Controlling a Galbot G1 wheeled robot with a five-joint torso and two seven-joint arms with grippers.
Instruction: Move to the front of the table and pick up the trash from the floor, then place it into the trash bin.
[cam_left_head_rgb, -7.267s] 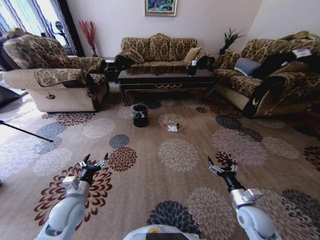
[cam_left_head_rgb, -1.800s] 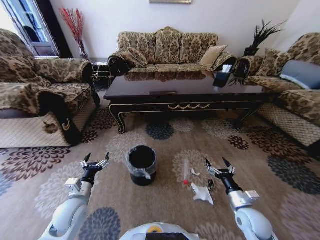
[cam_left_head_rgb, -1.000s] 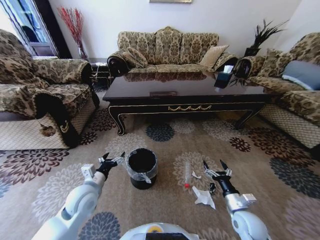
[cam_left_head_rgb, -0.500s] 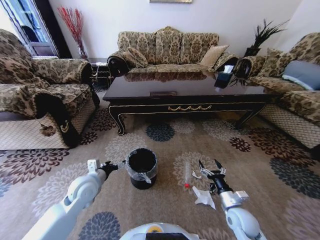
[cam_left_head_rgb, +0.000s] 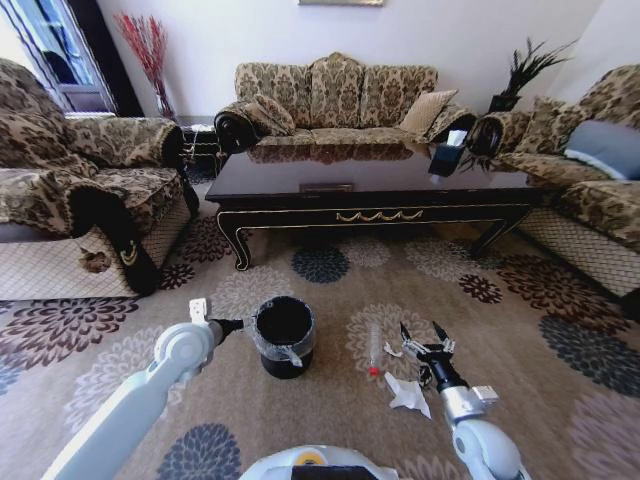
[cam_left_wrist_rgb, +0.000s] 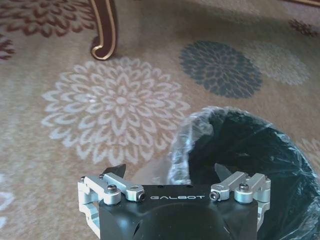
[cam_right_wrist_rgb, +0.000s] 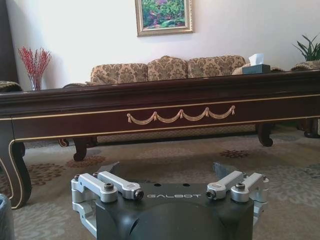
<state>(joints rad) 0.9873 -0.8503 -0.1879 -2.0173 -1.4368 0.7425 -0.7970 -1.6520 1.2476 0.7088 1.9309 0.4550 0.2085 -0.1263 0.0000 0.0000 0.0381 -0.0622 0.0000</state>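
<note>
Both hands low over the floor (cam_left_head_rgb: 320, 400) in front of the coffee table (cam_left_head_rgb: 370, 185).

The left hand (cam_left_wrist_rgb: 170, 172), fingers apart, sits at the rim of the trash bin (cam_left_head_rgb: 284, 335). The right hand (cam_left_head_rgb: 424, 343), fingers spread, hovers just beside the trash (cam_left_head_rgb: 405, 392): white paper scraps and a clear red-capped bottle (cam_left_head_rgb: 374, 347) lying on the carpet right of the bin.
</note>
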